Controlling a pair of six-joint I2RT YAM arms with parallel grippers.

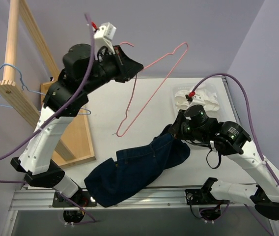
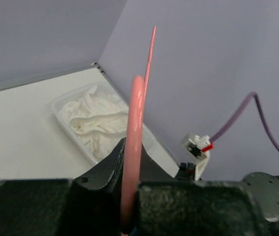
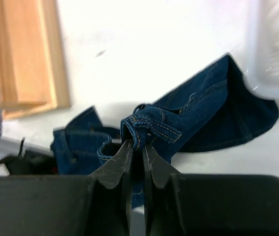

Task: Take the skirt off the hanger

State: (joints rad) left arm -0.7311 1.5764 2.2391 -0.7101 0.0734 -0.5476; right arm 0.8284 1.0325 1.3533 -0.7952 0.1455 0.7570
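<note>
White things lie in a clear bin (image 1: 219, 93) at the back right; the left wrist view shows them too. The light-blue hanger (image 1: 11, 66) hangs on the wooden rail at the far left. My left gripper (image 1: 131, 69) is raised and shut on a thin pink wire hanger (image 1: 171, 69), whose wire (image 2: 132, 147) runs up between the jaws. My right gripper (image 1: 174, 129) is raised over the table, shut on a folded edge of the dark navy denim skirt (image 3: 203, 113).
A wooden rack (image 1: 13, 44) with a flat base (image 1: 78, 132) stands at the left. The denim garment (image 1: 134, 169) sprawls from the middle of the table to its near edge. A purple wall closes the back and right.
</note>
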